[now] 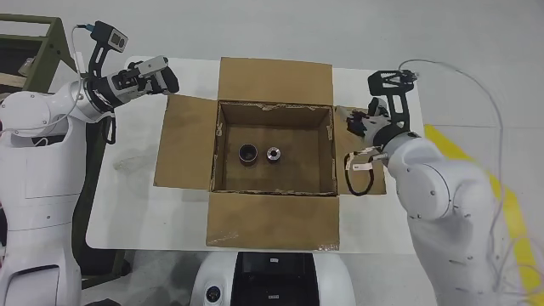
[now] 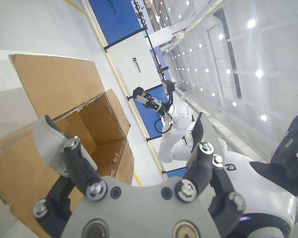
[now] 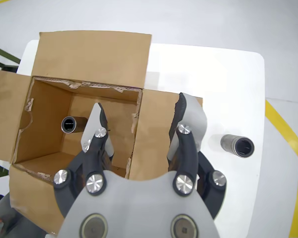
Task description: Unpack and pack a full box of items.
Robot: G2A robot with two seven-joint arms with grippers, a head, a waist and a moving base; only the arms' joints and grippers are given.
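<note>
**Asker:** Where is the box, and what's inside?

**Me:** The box (image 1: 289, 178) sits in the middle of the counter (image 1: 127, 212) with all four flaps folded out. Two metal tubes lie near the middle of its floor. The bigger tube (image 1: 249, 153) is toward my left, and the smaller tube (image 1: 274, 154) is just beside it, with a slight gap between them.

**Asker:** Anything outside the box?

**Me:** A third tube (image 3: 237, 146) stands upright on the bare counter, past the outer edge of the right flap (image 3: 156, 115). Its open end is turned toward my right wrist camera.

**Asker:** And your pincers?

**Me:** My right pincer (image 3: 140, 101) is spread wide with nothing in it. It hangs above the box's right wall. The inner finger (image 3: 94, 120) is over the inside of the box and the outer finger (image 3: 191, 115) is over the right flap. The third tube is near the outer finger but apart from it. The two tubes in the box lie lower, to my left of the pincer.

**Asker:** The other one?

**Me:** My left pincer (image 2: 121, 118) is also wide and empty. It is held over the far left corner of the counter, beside the left flap (image 1: 185, 140), well apart from every tube.
</note>
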